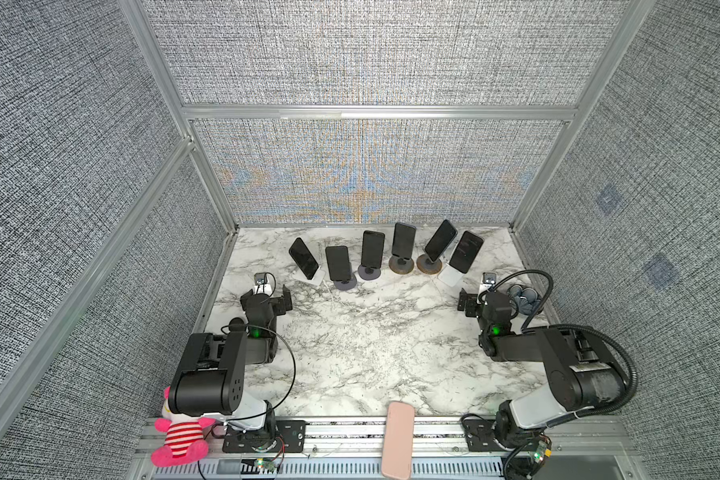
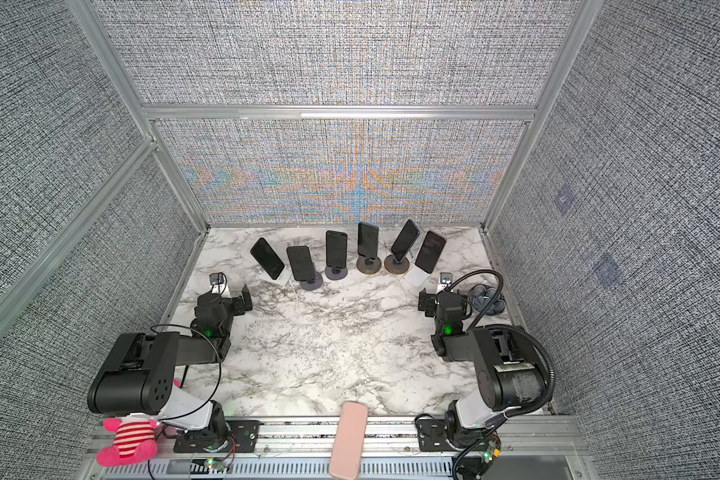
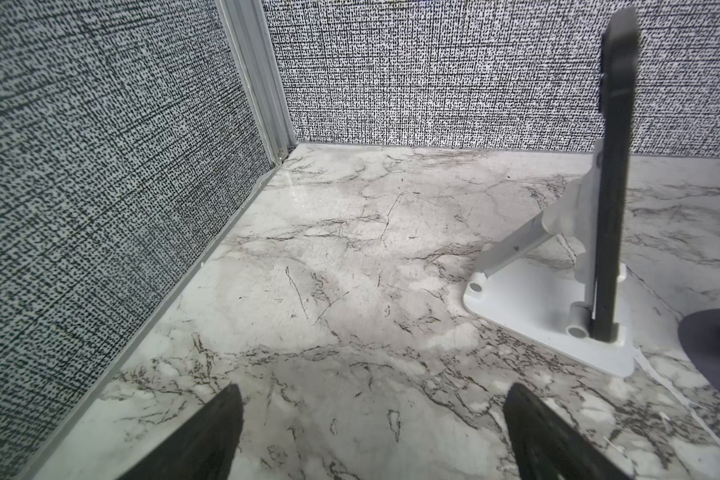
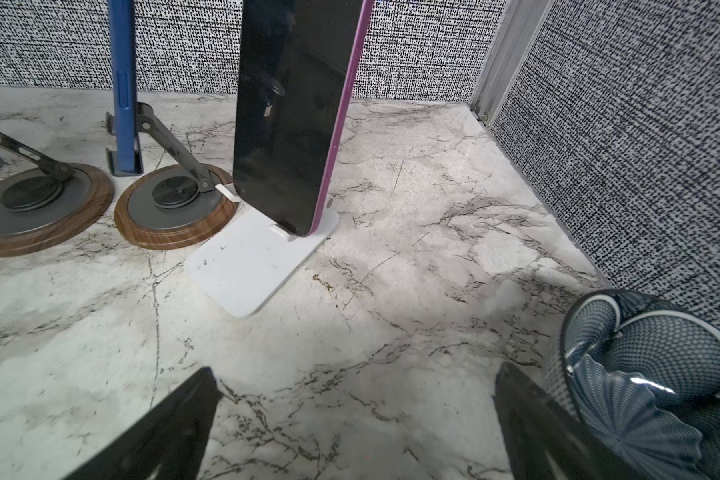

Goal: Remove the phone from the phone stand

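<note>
Several dark phones lean on phone stands in an arc at the back of the marble table (image 1: 371,340), seen in both top views. The leftmost phone (image 1: 303,257) rests on a white stand (image 1: 316,277); in the left wrist view this phone (image 3: 614,166) is edge-on on its stand (image 3: 549,320). My left gripper (image 1: 267,297) (image 3: 373,388) is open and empty, short of that stand. The rightmost, purple-edged phone (image 4: 292,112) (image 1: 466,251) sits on a white stand (image 4: 250,270). My right gripper (image 1: 485,301) (image 4: 356,368) is open and empty, short of it.
A blue phone (image 4: 123,83) on a wood-rimmed round stand (image 4: 171,208) stands beside the purple-edged one. A blue-grey mesh bundle (image 4: 649,374) (image 1: 524,299) lies right next to my right gripper. A pink phone (image 1: 398,440) and a pink plush toy (image 1: 179,440) sit at the front rail. Fabric walls enclose three sides.
</note>
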### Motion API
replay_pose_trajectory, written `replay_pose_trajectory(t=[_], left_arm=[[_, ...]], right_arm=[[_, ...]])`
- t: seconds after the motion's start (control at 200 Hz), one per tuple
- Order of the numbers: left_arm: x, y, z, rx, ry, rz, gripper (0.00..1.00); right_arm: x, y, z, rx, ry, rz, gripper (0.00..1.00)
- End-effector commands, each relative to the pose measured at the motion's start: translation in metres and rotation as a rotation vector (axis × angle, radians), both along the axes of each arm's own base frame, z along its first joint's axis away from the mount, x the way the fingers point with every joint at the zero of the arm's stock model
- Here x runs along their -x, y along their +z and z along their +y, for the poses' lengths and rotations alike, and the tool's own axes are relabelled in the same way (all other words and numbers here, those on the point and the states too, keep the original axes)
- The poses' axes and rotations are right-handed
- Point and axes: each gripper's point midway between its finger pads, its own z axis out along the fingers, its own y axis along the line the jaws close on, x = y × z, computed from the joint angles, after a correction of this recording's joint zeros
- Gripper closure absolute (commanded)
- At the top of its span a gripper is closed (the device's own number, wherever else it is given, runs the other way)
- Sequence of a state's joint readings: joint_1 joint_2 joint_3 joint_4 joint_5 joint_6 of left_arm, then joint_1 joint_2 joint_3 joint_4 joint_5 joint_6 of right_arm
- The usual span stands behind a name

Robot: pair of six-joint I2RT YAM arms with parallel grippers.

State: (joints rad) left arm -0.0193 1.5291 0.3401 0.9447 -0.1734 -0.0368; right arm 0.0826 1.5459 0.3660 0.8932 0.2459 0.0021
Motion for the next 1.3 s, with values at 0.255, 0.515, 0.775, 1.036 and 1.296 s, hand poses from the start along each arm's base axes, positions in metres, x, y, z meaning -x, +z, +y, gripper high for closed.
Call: replay_pose_trajectory(t=[0.255,0.515,0.775,1.036,1.296], left_arm=[[-0.004,0.004,-0.002,0.005,-0.01,-0.015,0.01],[-0.002,0.015,-0.001,0.006,-0.004,-0.024,0.01],[0.0,0.104,-0.007,0.093,0.002,-0.001,0.01],[0.001,0.164,-0.047,0.271,-0.167,0.196,0.03],[0.003,0.16,-0.087,0.254,-0.433,0.314,0.04]], right_arm=[[-0.004,0.006,0.0,-0.012,-0.002,-0.021,0.01],[-0.003,0.014,-0.005,-0.046,-0.001,-0.008,0.01],[0.003,0.104,-0.017,-0.149,-0.027,0.143,0.01],[-0.011,0.157,-0.007,-0.314,0.189,0.293,0.01],[-0.038,0.16,0.017,-0.318,0.461,0.409,0.01]])
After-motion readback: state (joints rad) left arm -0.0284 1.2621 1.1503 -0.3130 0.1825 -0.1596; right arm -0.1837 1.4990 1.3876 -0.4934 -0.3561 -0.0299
